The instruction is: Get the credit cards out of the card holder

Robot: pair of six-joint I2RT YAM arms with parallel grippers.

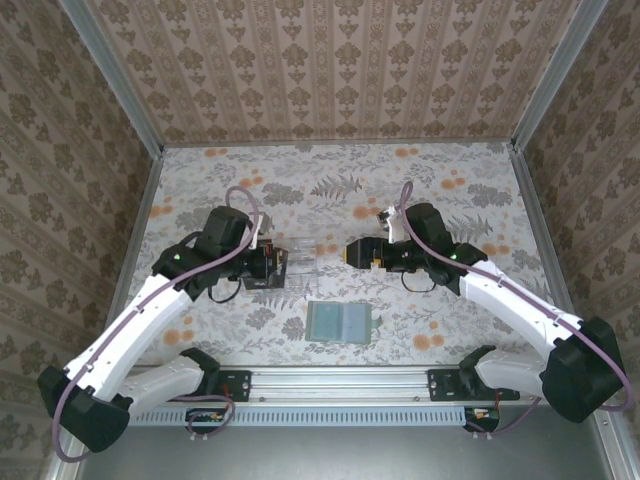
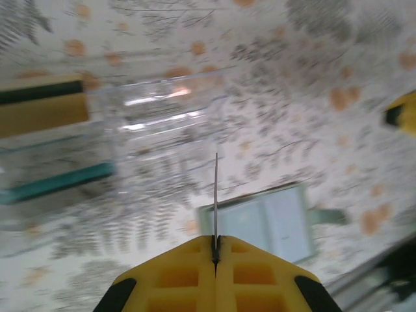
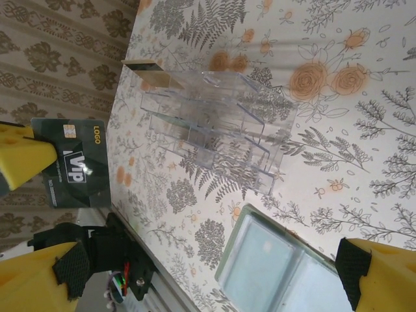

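Left gripper (image 2: 216, 242) is clamped on a dark credit card (image 3: 77, 164) held on edge, its long axis pointing ahead at the clear tray (image 2: 156, 114) just beyond its fingertips; right gripper (image 1: 354, 252) gapes wide, empty; card holder (image 1: 340, 322) lies open flat behind both grippers, between them.

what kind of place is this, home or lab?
Probably a staged robot test cell, not a home: wallpapered panels in an aluminium frame box in a floral-covered table, with the left arm and right arm bolted to a rail at its near edge.
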